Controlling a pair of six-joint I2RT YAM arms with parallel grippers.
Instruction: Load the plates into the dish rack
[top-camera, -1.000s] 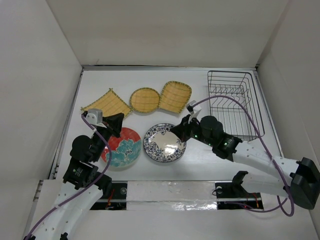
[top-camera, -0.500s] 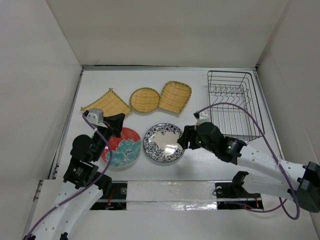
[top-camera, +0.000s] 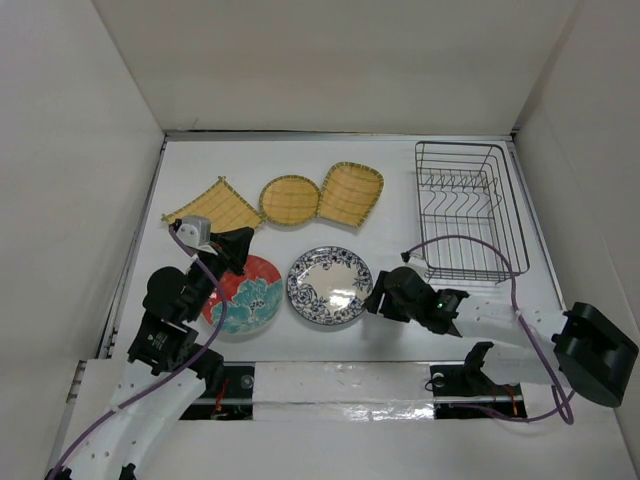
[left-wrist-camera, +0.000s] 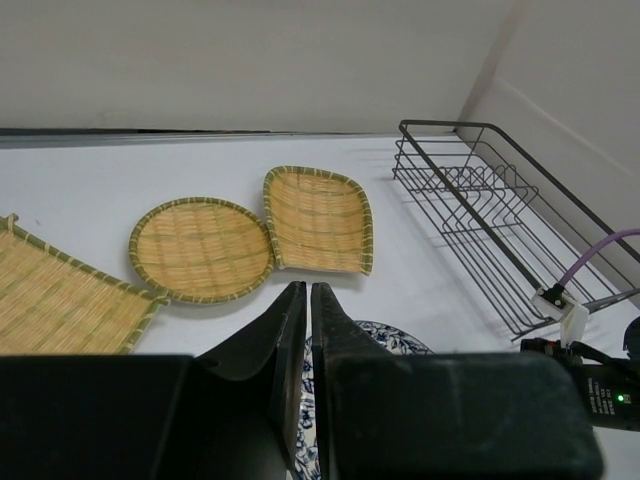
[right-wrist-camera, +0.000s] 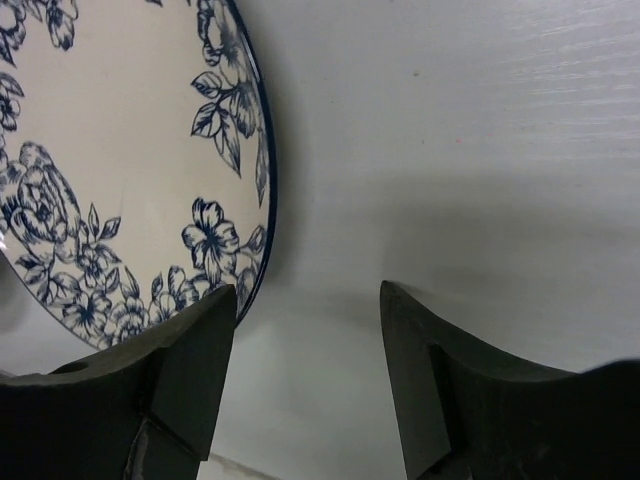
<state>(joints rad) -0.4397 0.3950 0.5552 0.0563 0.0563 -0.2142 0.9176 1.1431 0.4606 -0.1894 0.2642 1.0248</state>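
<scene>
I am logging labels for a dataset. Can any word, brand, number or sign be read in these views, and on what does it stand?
No text can be read in any view.
The blue-and-white plate carries only a flower pattern.
The red-and-teal plate, the three woven plates and the dish rack bear no print.
The small white tag in the left wrist view shows no legible marking.

A glossy ceramic glaze with a bright highlight is seen on the blue-and-white plate (top-camera: 329, 285). The square woven plate (top-camera: 215, 208), round woven plate (top-camera: 289, 200) and rounded-square woven plate (top-camera: 350, 192) are made of matt, ribbed yellow strips. The dish rack (top-camera: 468, 210) is formed of thin dark wire. The white surface (top-camera: 395, 170) appears matt and faintly grained. Matt black plastic is seen on the right tool (right-wrist-camera: 305, 320).
</scene>
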